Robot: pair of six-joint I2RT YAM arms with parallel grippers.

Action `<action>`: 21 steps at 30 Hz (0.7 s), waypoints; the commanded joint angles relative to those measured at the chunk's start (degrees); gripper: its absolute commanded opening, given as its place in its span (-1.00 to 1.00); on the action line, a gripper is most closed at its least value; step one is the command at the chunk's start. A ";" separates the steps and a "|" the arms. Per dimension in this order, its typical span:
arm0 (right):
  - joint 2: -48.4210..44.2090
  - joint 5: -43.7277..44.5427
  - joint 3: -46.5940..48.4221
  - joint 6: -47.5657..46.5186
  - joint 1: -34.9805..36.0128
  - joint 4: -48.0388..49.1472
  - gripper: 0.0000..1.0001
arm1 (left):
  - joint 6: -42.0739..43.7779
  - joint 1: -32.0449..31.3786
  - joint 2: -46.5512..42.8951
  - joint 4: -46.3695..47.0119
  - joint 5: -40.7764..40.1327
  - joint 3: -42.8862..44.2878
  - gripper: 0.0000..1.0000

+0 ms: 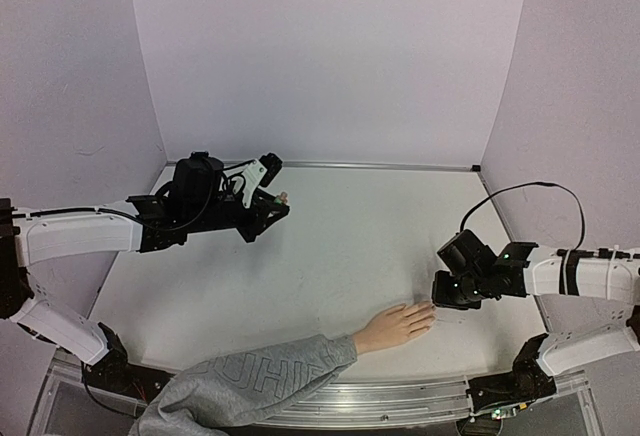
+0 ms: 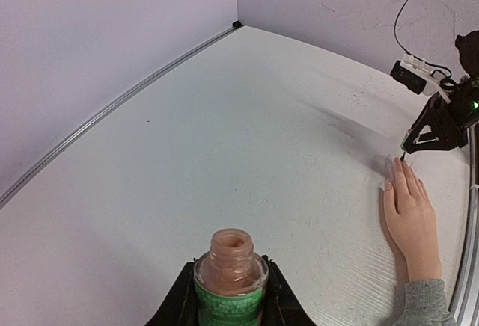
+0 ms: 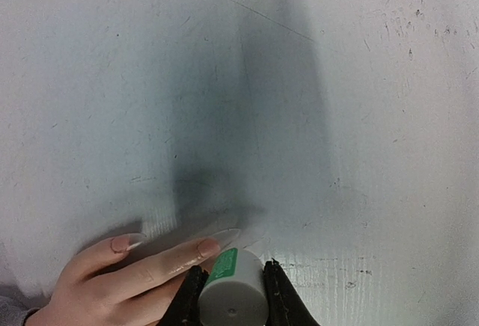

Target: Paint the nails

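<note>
A flesh-coloured mannequin hand [image 1: 395,326] with a grey sleeve [image 1: 250,381] lies palm down near the table's front edge. Its nails [image 3: 202,248] are pale pink with long clear tips. My right gripper [image 1: 450,291] is shut on the polish brush cap [image 3: 232,300], grey-white with a green label, right at the fingertips. In the left wrist view the brush tip [image 2: 403,158] hangs over the end of a finger of the hand [image 2: 412,214]. My left gripper [image 1: 270,204] is shut on the open polish bottle [image 2: 230,274], pinkish with a green label, held above the table's back left.
The white table [image 1: 340,256] is walled in by lilac panels on three sides. A black cable [image 1: 520,191] loops above the right arm. A metal rail [image 1: 400,406] runs along the front edge under the sleeve.
</note>
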 commanded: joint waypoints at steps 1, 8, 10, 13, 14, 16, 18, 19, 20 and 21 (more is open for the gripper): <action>0.15 1.31 -0.25 0.46 -0.18 -2.62 -1.00 | 0.21 0.14 -0.41 3.61 -0.19 2.43 -1.00; 0.72 1.72 -0.15 1.22 -0.16 -3.39 -1.00 | 0.35 0.14 -0.59 3.64 -0.43 2.41 -1.00; 0.87 1.88 -0.13 1.30 -0.16 -3.39 -1.00 | 0.28 0.14 -0.50 3.60 -0.39 2.35 -1.00; 0.98 2.19 -0.14 1.44 -0.17 -3.39 -1.00 | 0.23 0.14 -0.49 3.67 -0.37 2.42 -1.00; 0.98 2.30 -0.20 1.55 -0.16 -3.39 -1.00 | 0.22 0.14 -0.50 3.60 -0.32 2.35 -1.00; 0.97 2.28 -0.25 1.66 -0.16 -3.39 -1.00 | 0.35 0.14 -0.45 3.60 -0.48 2.42 -1.00; 1.14 2.49 -0.31 1.88 -0.16 -3.39 -1.00 | 0.37 0.13 -0.50 3.61 -0.46 2.48 -1.00; 1.16 2.55 -0.33 1.93 -0.15 -3.39 -1.00 | 0.43 0.12 -0.50 3.60 -0.46 2.58 -1.00; 1.20 2.61 -0.33 1.91 -0.16 -3.39 -1.00 | 0.40 0.14 -0.45 3.60 -0.46 2.55 -1.00; 1.25 2.67 -0.33 1.93 -0.10 -3.39 -1.00 | 0.40 0.14 -0.42 3.60 -0.46 2.57 -1.00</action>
